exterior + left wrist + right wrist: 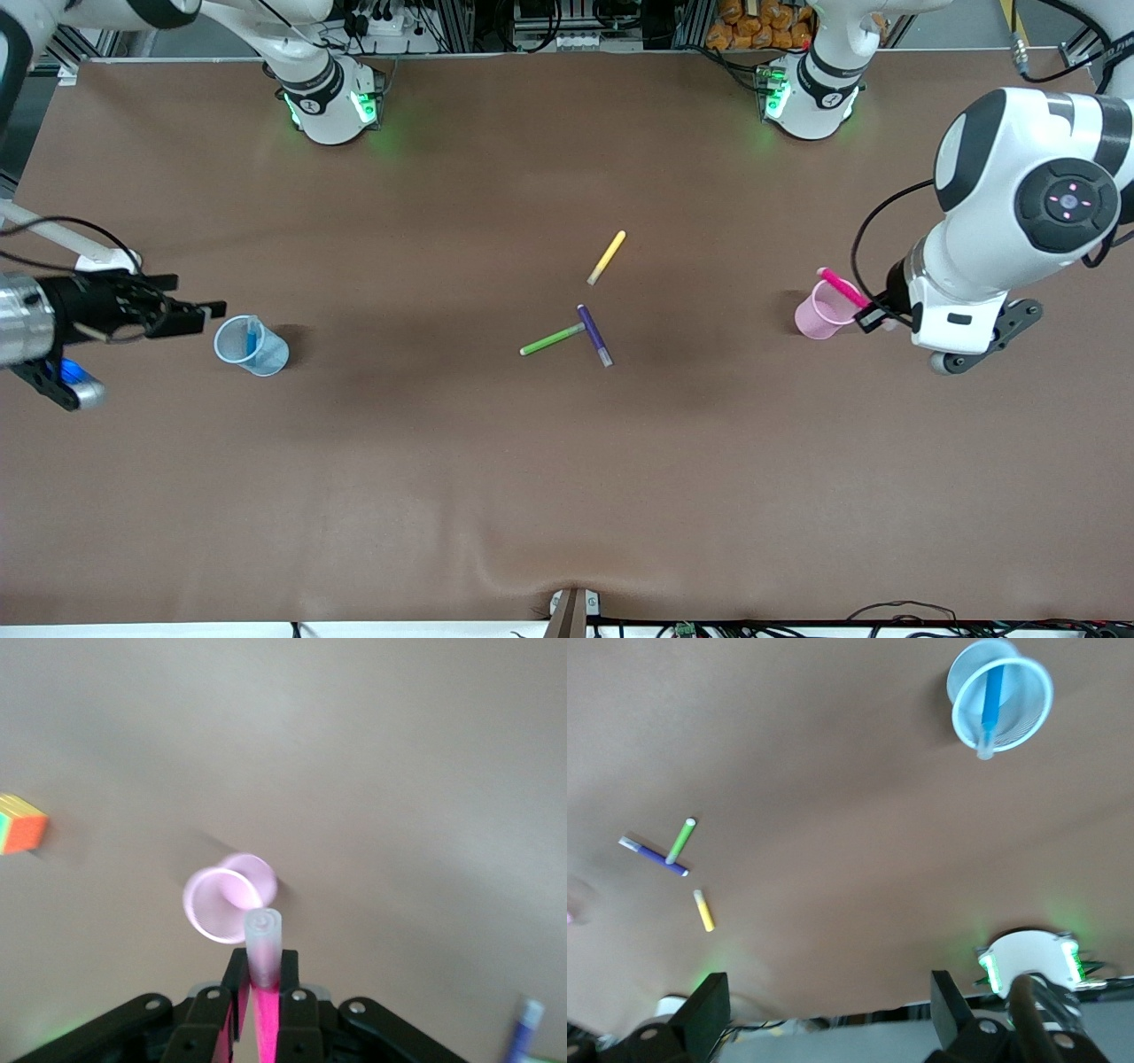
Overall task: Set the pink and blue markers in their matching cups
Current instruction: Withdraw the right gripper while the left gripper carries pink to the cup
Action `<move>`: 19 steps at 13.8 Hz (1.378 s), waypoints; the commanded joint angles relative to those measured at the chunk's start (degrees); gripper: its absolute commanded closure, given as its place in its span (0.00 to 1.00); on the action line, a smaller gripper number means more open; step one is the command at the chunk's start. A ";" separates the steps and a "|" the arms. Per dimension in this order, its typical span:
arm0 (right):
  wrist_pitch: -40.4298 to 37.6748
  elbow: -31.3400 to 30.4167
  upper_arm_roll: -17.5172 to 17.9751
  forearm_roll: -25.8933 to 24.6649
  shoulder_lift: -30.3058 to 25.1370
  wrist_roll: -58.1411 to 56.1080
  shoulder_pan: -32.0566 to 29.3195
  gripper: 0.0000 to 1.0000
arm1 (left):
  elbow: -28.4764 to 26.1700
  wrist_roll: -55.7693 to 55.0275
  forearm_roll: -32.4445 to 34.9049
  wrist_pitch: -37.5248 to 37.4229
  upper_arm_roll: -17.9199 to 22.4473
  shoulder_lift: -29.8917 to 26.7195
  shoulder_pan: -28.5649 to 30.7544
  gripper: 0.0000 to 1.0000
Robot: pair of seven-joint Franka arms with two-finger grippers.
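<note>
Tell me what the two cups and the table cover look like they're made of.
Blue cup and pink cup: likely thin translucent plastic; the blue marker shows through the wall. Table cover: matte brown sheet, perhaps vinyl or felt, rippling near the front edge.

Bare bench point(567, 496) lies open between the blue cup point(252, 346) and pink cup point(821, 312); only three loose pens point(580, 328) clutter its middle.

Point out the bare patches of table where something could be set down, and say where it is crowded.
Bare: the stretch between the blue cup and the green pen, and all the table nearer the front camera than the pens. Crowded: the middle, where the green pen, purple pen and yellow pen lie, and around the pink cup, where the left gripper holds the pink marker.
</note>
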 commanded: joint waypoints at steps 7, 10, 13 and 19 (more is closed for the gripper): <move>2.23 -4.95 -0.35 -13.51 -15.23 -5.15 5.36 0.00 | -11.38 -1.11 9.08 1.89 -0.78 -4.14 1.88 1.00; 5.83 -10.48 -0.26 -15.55 -20.24 -6.91 5.45 0.00 | -12.08 -3.29 8.73 3.65 -0.78 -3.70 3.56 1.00; 15.04 -24.60 -0.53 -16.52 -29.97 -14.63 4.92 0.00 | -15.24 -7.96 8.38 5.57 -0.78 -3.52 3.56 1.00; 20.26 -34.15 -0.44 -18.62 -36.43 -24.75 2.72 0.00 | -20.78 -14.54 7.85 12.96 -0.78 -2.74 5.50 1.00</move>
